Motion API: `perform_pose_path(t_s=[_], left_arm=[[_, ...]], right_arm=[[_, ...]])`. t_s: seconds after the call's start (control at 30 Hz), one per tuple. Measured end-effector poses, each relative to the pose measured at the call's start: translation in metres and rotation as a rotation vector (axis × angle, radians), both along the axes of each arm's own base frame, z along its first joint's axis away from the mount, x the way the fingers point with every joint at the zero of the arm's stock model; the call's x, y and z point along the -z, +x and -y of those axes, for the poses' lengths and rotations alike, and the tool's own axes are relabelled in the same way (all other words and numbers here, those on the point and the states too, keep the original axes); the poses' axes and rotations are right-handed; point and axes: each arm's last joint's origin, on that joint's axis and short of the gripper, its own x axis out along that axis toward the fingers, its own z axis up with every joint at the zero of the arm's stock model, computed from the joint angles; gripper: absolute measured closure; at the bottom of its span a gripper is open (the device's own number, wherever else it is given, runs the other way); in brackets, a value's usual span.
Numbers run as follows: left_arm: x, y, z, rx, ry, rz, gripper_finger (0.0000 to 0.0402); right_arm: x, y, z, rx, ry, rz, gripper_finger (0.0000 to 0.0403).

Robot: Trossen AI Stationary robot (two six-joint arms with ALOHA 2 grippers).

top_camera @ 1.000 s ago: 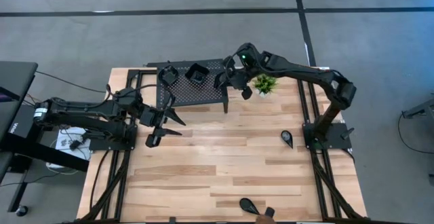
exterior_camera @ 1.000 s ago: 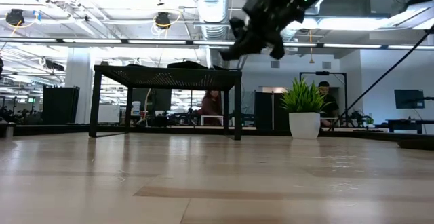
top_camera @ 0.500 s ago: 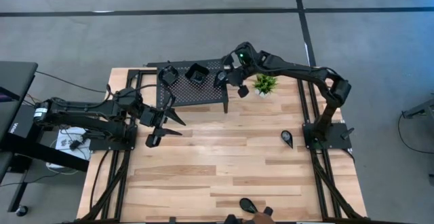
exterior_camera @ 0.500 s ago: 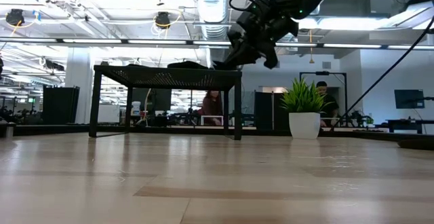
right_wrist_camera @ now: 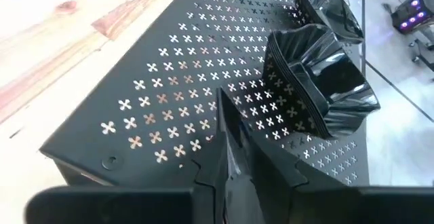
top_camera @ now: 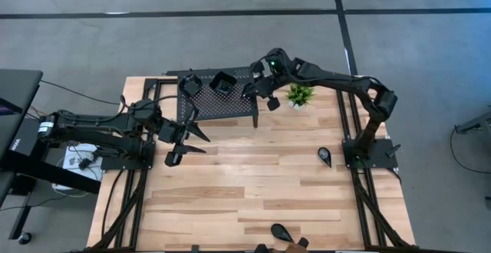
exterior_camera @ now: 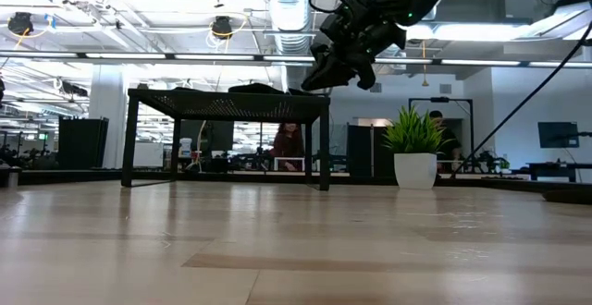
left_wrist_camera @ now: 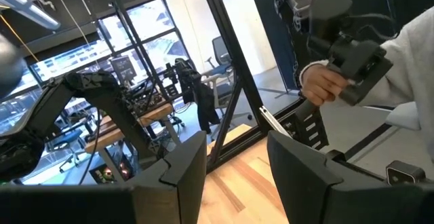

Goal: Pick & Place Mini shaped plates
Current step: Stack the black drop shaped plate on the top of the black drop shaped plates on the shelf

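Observation:
A black perforated stand (top_camera: 222, 106) stands at the table's far side. Two piles of glossy black mini plates rest on its top: wavy-edged square ones (right_wrist_camera: 319, 81) (top_camera: 223, 83) and another pile (right_wrist_camera: 325, 7) (top_camera: 190, 84) farther left. My right gripper (top_camera: 258, 92) (right_wrist_camera: 237, 163) hovers over the stand's right end, just starting to open. Two teardrop plates lie flat on the wood, one by the right edge (top_camera: 324, 156) and one by the near edge (top_camera: 281, 231). My left gripper (top_camera: 188, 142) (left_wrist_camera: 234, 163) waits open over the table's left side. My right gripper comes slanting down from the right. I cannot tell whether it has a mini plate between the two fingers, or whether any plate edge there touches the stand.
A small green potted plant (top_camera: 299, 94) (exterior_camera: 413, 148) stands just right of the stand, close to my right arm. A person's hand (top_camera: 295, 242) shows at the near edge by the teardrop plate. The left wrist view shows a person's hand (left_wrist_camera: 322, 85) holding a device.
My right gripper has barely moved over the stand's right end, and is starting to open. A hand is still at the near edge.

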Motion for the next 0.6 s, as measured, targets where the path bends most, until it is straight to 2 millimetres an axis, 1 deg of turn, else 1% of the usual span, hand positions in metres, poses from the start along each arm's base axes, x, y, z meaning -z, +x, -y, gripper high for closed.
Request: perform_pose_path(t_s=[0.1,0.23,0.33,0.4,0.47,0.53,0.6], left_arm=[[0.0,0.0,0.0,0.0,0.0,0.0,0.0243],[0.0,0.0,0.0,0.001,-0.011,-0.006,0.0243],[0.0,0.0,0.0,0.002,-0.014,-0.008,0.0243],[0.0,0.0,0.0,0.001,-0.016,-0.008,0.0243],[0.0,0.0,0.0,0.002,-0.016,-0.009,0.0243],[0.0,0.0,0.0,0.002,-0.017,-0.009,0.0243],[0.0,0.0,0.0,0.003,-0.034,-0.018,0.0243]], right_arm=[[-0.009,0.001,-0.01,-0.019,-0.018,0.02,0.0342],[-0.031,0.0,-0.036,-0.018,-0.046,0.045,0.0342],[-0.056,-0.008,-0.066,0.009,-0.032,0.063,0.0342],[-0.073,-0.018,-0.091,0.008,-0.01,0.076,0.0342],[-0.087,-0.03,-0.116,-0.006,0.052,0.075,0.0342],[-0.097,-0.042,-0.137,-0.012,0.141,0.052,0.0342],[-0.101,-0.056,-0.156,-0.01,0.227,-0.009,0.0342]])
